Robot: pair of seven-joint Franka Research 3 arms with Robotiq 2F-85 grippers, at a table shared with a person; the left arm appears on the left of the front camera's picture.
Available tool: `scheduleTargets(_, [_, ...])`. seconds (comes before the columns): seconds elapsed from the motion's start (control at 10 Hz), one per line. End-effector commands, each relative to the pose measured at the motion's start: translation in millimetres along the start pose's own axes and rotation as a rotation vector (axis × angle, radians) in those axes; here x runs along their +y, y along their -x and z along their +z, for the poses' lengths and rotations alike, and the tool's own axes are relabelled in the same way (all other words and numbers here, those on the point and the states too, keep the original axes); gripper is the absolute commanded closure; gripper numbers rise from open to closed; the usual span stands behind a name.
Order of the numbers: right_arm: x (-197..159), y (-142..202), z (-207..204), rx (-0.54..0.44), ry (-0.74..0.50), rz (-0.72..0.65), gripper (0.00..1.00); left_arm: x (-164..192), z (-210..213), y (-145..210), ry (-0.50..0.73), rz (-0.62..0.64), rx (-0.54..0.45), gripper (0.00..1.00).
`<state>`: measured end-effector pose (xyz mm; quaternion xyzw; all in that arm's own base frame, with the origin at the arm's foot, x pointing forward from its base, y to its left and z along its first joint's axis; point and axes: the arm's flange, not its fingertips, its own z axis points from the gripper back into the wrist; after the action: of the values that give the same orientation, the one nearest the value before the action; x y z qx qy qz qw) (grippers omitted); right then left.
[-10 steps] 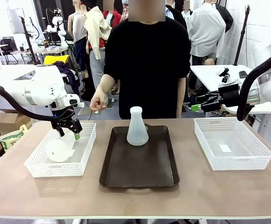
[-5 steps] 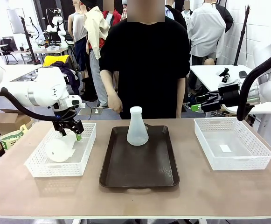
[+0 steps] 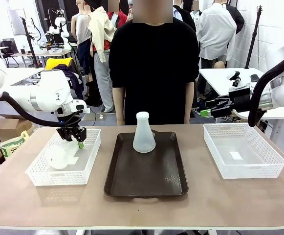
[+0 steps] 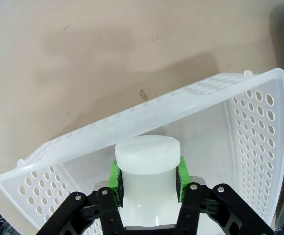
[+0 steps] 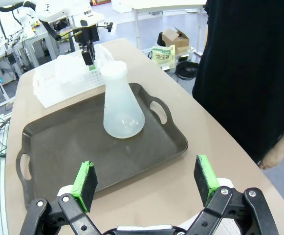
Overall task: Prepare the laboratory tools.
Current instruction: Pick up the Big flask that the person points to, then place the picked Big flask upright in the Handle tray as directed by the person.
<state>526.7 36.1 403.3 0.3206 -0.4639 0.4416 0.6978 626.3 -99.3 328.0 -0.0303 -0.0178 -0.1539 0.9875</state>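
Since the earlier frame the person (image 3: pixel 154 63) has dropped the raised hand to the side, and the left gripper (image 3: pixel 75 138) has drawn its fingers together inside the left basket (image 3: pixel 44 177). Surface (image 3: pixel 229 203): tan, with a dark tray (image 3: pixel 146 183) in the middle, a white mesh basket at either end, the right basket (image 3: pixel 274 169) holding no flask. Left arm reaches in from its side, wrist bent down over the near-tray end of its basket, fingers pointing down and slightly away. Right arm hangs back beyond the right basket, off the surface; the right gripper (image 5: pixel 145 178) looks across the tray with its fingers spread wide, holding nothing. Upright flask (image 3: pixel 144 134) stands at the far middle of the tray. Lying flask (image 3: pixel 59 156) rests tilted in the left basket, round base toward the robot, neck up toward the gripper. The green pads (image 4: pixel 114 177) clamp that neck on both sides just below the rim. Judgement: step in hand is lifting this flask out for the tray. Do it well by raising straight until the base clears the basket wall, moving slowly, since a smooth tapering neck may slide or swing in the pinch, then setting it down well apart from the upright flask.
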Motion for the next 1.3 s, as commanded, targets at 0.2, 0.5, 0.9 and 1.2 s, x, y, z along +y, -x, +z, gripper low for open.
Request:
scheduleTargets(0.2, [0.7, -0.4, 0.5, 0.010, 0.000, -0.002, 0.00, -0.4, -0.2, 0.4, 0.001, 0.006, 0.005, 1.00])
scheduleTargets(0.5, [0.7, -0.4, 0.5, 0.010, 0.000, -0.002, 0.00, -0.4, -0.2, 0.4, 0.001, 0.006, 0.005, 1.00])
scheduleTargets(0.9, [0.7, -0.4, 0.5, 0.010, 0.000, -0.002, 0.00, -0.4, -0.2, 0.4, 0.001, 0.006, 0.005, 1.00])
scheduleTargets(1.2, [0.7, -0.4, 0.5, 0.010, 0.000, -0.002, 0.00, -0.4, -0.2, 0.4, 0.001, 0.006, 0.005, 1.00])
